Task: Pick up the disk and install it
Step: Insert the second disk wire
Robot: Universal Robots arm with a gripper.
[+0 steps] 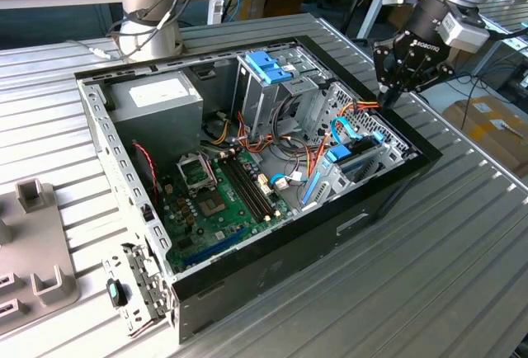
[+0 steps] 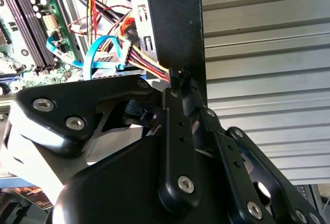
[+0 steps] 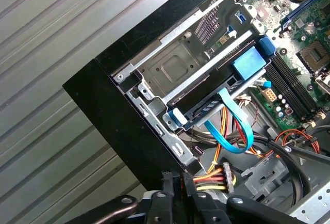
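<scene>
The disk (image 1: 356, 162), framed in blue, already sits in its bay at the exterior view's right end of the open computer case (image 1: 247, 280), so installation looks nearly done, while the end effector (image 1: 393, 94) pinches the cable bundle (image 3: 211, 175).

Blues and green inside a black case on ribbed grey

The computer case (image 1: 272, 280) is black outside and bare silver metal within, on a pale grey desk (image 1: 462, 275) striped with ridges. The motherboard (image 1: 219, 209) is green. The disk (image 3: 227, 82) is dark with a bright blue carrier; a light blue ribbon cable (image 3: 232, 131) curls beside red, yellow and orange wires (image 3: 211, 175). The pincer (image 1: 391, 94) is matte black.
</scene>
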